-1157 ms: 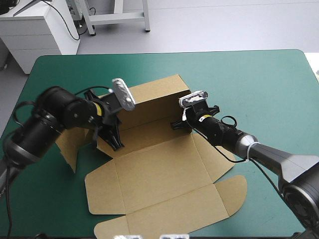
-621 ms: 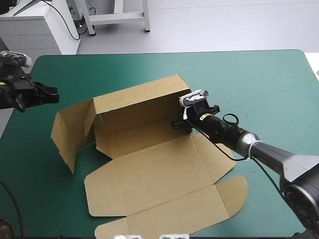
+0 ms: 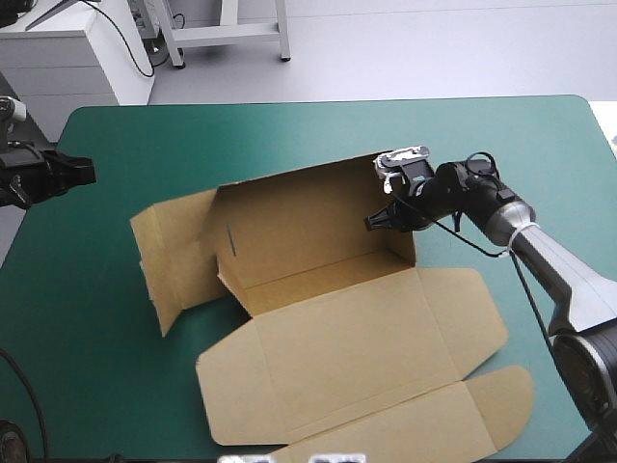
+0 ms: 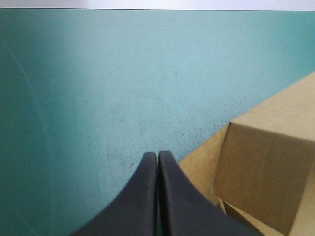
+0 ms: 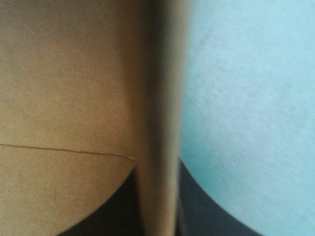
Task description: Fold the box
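A brown box (image 3: 328,338) of cut board lay partly formed near the middle of a table with a teal-green cover (image 3: 482,135). Its long back wall stood upright, a side flap stood raised at the wall's left end, and the large base and lid panels lay flat, spreading toward the near edge of the table.

The right gripper (image 3: 378,220) was at the right end of the upright back wall, reaching in from the table's right side. In the right wrist view a standing edge of board ran straight up between its two black fingers (image 5: 197,201), which were nearly closed and pinching the sheet; brown board filled one side of that edge, bare cover the other.

The left gripper (image 3: 89,171) hung at the table's left edge, well apart from the box. In its own view its fingers met in one pointed arch, gripping nothing, with a raised corner of the box ahead and off to one side.
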Robot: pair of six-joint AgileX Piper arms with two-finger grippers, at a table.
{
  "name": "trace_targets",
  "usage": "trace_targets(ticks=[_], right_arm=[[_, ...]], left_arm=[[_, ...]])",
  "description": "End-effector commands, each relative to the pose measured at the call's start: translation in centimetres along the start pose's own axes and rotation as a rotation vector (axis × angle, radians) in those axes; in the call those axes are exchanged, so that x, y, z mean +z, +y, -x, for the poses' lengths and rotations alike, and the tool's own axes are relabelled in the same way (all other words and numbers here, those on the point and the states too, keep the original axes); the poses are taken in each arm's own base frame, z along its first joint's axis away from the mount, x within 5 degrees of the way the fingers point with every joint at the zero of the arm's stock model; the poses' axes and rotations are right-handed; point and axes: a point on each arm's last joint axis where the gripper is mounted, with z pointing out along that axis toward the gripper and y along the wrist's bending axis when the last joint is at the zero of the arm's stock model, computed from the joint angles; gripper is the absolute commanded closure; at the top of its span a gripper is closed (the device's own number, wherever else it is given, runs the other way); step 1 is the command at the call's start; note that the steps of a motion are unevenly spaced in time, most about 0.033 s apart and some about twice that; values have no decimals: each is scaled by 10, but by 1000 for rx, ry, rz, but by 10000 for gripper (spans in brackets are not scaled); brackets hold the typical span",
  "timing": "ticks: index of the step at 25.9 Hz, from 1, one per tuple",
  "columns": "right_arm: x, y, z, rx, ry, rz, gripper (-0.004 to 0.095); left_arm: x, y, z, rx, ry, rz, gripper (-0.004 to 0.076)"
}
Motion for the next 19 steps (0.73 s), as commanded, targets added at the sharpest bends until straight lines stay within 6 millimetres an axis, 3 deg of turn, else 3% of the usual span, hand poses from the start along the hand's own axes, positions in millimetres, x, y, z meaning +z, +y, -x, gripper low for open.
trace_targets(ticks=[1,7,12,19], right_arm=[[-38,-9,17,10,8,-114,920],[-43,-10,36,84,43,-124,920],[-25,-12,55,156,67,-127,920],[7,-44,72,283,161,-168,920]], left_arm=[[-15,-11,12,7,-100,-1,732],[-15,-11,12,7,-100,-1,732],[-15,-12,12,4,-102,-7,732],[-11,-9,13,-4,-106,-4,732]])
